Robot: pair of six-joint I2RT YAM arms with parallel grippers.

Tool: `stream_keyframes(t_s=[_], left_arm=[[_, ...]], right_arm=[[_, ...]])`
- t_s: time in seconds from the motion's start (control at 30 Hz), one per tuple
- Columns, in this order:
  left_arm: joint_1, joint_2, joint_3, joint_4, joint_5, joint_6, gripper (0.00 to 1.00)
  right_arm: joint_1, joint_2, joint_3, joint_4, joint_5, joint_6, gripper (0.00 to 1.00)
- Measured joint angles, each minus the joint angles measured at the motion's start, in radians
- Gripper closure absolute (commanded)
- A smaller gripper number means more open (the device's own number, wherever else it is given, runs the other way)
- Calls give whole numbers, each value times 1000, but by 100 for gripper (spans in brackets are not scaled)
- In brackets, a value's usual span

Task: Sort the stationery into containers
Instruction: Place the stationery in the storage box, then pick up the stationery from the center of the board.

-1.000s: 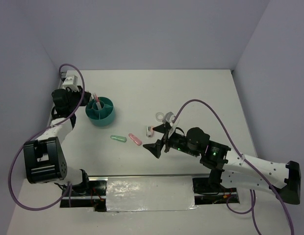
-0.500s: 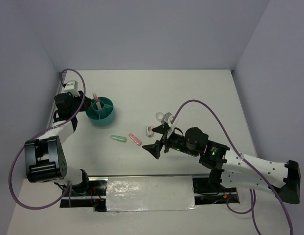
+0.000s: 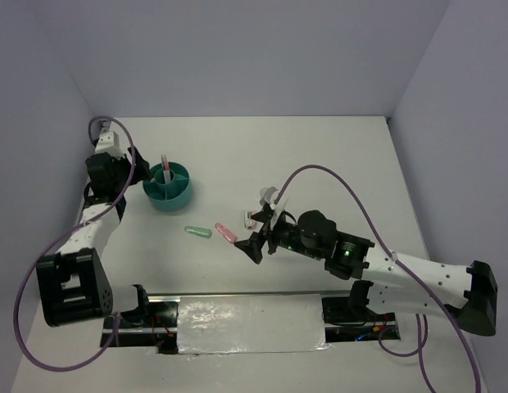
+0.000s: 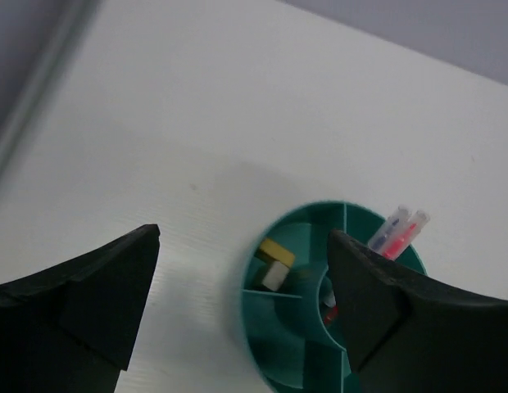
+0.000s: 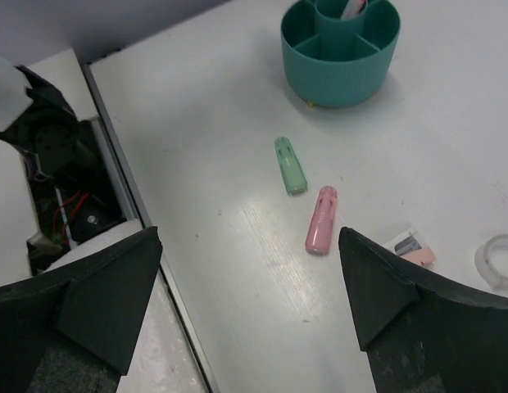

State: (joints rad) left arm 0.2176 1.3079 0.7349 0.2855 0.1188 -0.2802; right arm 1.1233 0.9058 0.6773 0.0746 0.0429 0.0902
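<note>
The teal organiser cup (image 3: pixel 174 199) stands at the left, with a red-pink pen (image 3: pixel 165 163) and a pale pen upright in its centre ring. My left gripper (image 3: pixel 133 173) hovers open just left of it, holding nothing. In the left wrist view the cup (image 4: pixel 258 299) holds the pens (image 4: pixel 397 232) and small yellow and white blocks (image 4: pixel 275 264) between the open left gripper (image 4: pixel 242 239). A mint eraser (image 3: pixel 197 232) and a pink eraser (image 3: pixel 225 232) lie on the table. My right gripper (image 3: pixel 258 232) is open beside the pink eraser (image 5: pixel 321 219).
A clear tape ring (image 3: pixel 269 196) and a small card with grey and pink pieces (image 3: pixel 250 219) lie just beyond the right gripper. The mint eraser (image 5: pixel 290 164) lies between the pink one and the cup (image 5: pixel 340 78). A metal rail (image 3: pixel 238 301) runs along the near edge.
My left gripper has opened, left the pen standing in the cup and drawn back to the left. The right gripper has shifted slightly left toward the pink eraser.
</note>
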Motion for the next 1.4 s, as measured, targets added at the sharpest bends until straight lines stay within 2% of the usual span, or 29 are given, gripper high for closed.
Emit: stream_keyframes(t_s=[0.2,0.33,0.47,0.53,0.6,0.7,0.83,0.93,0.97,1.1,1.2,1.3,1.37,1.4], left_arm=[[0,-217,233,-347,-410,-151,1],[5,-410,293,-529,-521,-280,1],[-3,-631,181,-645,-496,-354,1],[-13,-696,124,-709,-469,-383,8],[-17,-689,98,-782,-435,-408,9],[-18,-616,93,-866,-373,-403,2],[-20,-543,93,-940,-318,-379,1],[-24,-576,91,-951,-291,-367,1],[-25,-601,84,-942,-283,-355,1],[-27,-719,56,-929,-245,-327,1],[-29,-763,51,-910,-220,-316,1],[-32,-762,44,-893,-185,-298,1],[-34,-755,41,-890,-164,-294,1],[-35,-753,40,-889,-154,-291,1]], right_arm=[[0,182,58,-36,52,31,4],[-7,357,184,-117,87,40,4],[-25,590,381,-203,111,39,5],[-43,690,445,-241,112,39,6],[-64,774,487,-284,111,39,7],[-86,889,557,-364,114,37,8],[-103,964,591,-417,103,36,11],[-108,990,597,-439,83,35,23],[-109,1001,603,-446,76,36,30],[-109,1049,618,-455,56,37,35],[-109,1055,620,-452,48,36,42],[-110,1057,620,-452,52,30,62],[-114,1057,621,-452,56,30,84],[-114,1057,622,-452,58,33,100]])
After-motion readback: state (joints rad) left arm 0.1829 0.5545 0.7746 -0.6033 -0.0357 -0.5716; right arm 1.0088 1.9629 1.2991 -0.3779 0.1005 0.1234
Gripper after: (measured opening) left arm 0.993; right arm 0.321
